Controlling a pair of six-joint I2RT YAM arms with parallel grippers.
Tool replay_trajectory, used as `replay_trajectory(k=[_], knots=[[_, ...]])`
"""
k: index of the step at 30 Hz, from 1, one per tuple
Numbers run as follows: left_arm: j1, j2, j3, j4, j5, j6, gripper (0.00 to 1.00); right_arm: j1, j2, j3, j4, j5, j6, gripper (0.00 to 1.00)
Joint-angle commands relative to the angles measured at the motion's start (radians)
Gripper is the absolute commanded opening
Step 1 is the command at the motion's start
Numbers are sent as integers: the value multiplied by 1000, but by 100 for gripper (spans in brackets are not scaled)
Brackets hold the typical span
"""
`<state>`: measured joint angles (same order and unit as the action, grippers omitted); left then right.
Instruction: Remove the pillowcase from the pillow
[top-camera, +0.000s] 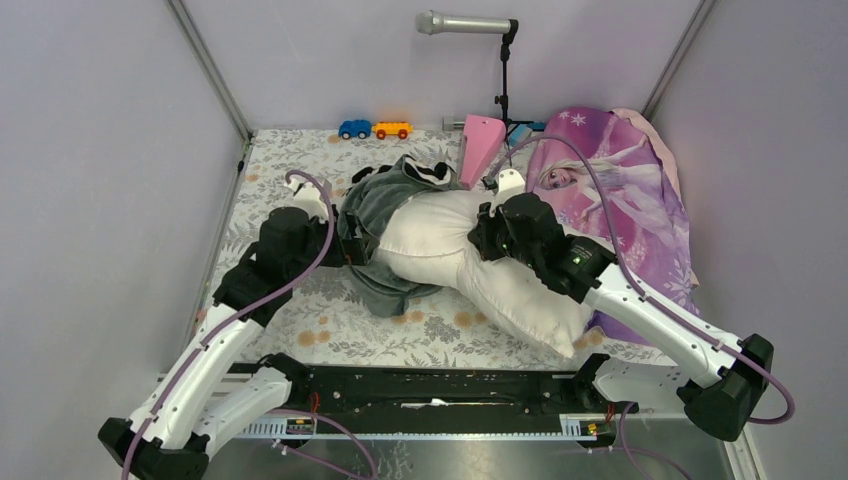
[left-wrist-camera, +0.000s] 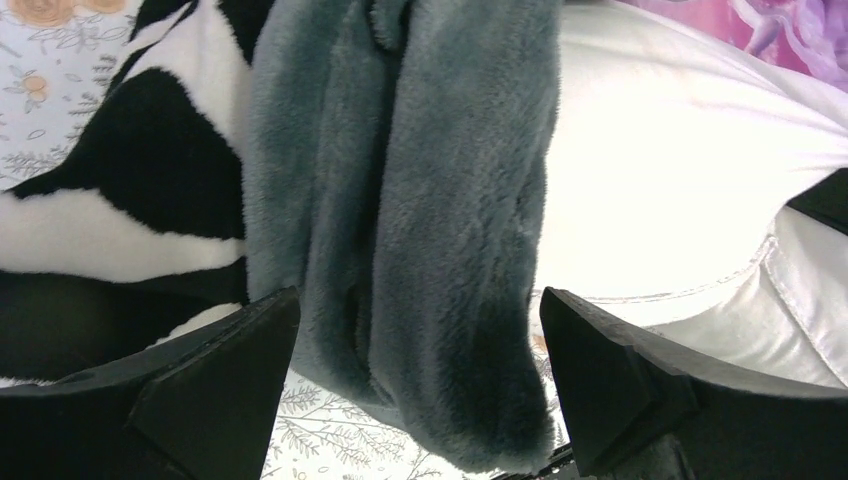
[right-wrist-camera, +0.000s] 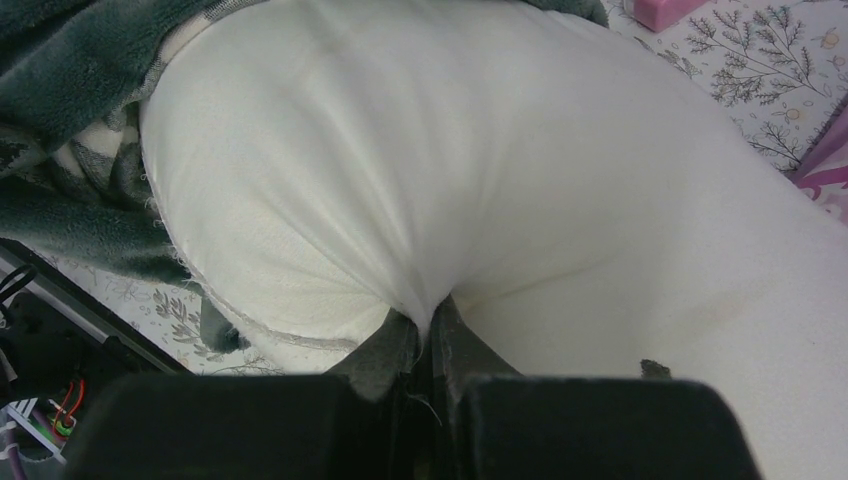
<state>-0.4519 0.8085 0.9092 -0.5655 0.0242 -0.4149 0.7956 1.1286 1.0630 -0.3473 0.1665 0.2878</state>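
The white pillow (top-camera: 450, 250) lies slanted across the middle of the table. The dark grey-green pillowcase (top-camera: 385, 205) is bunched over its left end, with a black-and-white striped side (left-wrist-camera: 130, 170) showing. My left gripper (top-camera: 352, 250) is at the pillowcase's left edge. Its jaws are wide open, and a hanging fold of the plush pillowcase (left-wrist-camera: 420, 220) sits between the fingers (left-wrist-camera: 230, 370), gripped by neither. My right gripper (top-camera: 482, 240) is on top of the pillow. It is shut and pinches a tuck of the pillow's white cloth (right-wrist-camera: 432, 320) that puckers into the jaws.
A purple-pink princess-print fabric (top-camera: 620, 200) lies at the right, under the pillow's right end. A pink wedge (top-camera: 482, 148), a blue toy car (top-camera: 354, 129) and an orange one (top-camera: 392, 129) sit at the back. A microphone stand (top-camera: 503, 70) rises behind. A black rail (top-camera: 420, 385) runs along the near edge.
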Motion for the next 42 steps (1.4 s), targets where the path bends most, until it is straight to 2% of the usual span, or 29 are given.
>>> replay_trajectory(k=[1, 5, 11, 15, 19, 22, 25, 27, 29, 32, 34, 36, 38, 42], knots=[[-33, 30, 2, 84, -3, 14, 99, -18, 7, 48, 61, 25, -3, 0], [-48, 78, -9, 58, -78, -3, 99, -18, 9, 49, 62, 21, -2, 0], [-48, 188, 0, -48, -318, -55, 97, -19, -16, 46, 62, 48, -1, 0], [-46, 129, -80, 20, -397, -110, 79, -19, -112, 1, 88, 178, 6, 0], [-14, 58, -119, -9, -548, -167, 47, -18, -243, -40, 103, 350, 4, 0], [3, 46, -99, -74, -646, -180, 30, -19, -341, -72, 115, 472, 12, 0], [7, 42, -92, -77, -645, -179, 27, -18, -422, -101, 133, 568, 12, 0], [8, 45, -92, -74, -632, -182, 26, -19, -448, -110, 139, 578, 2, 0], [10, 48, -92, -69, -618, -182, 26, -19, -448, -107, 142, 521, -11, 0], [10, 15, -117, 15, -491, -141, 20, -19, -399, -89, 140, 294, -42, 2], [10, -14, -150, 96, -363, -126, 18, -18, -354, -74, 141, 105, -63, 21], [10, -21, -186, 167, -259, -124, 18, -18, -304, -55, 144, -74, -84, 50], [10, 4, -190, 172, -207, -125, 17, -19, -248, -23, 134, -188, -91, 71], [10, 84, -190, 153, -165, -149, 13, -18, -114, 83, 70, -301, -101, 85]])
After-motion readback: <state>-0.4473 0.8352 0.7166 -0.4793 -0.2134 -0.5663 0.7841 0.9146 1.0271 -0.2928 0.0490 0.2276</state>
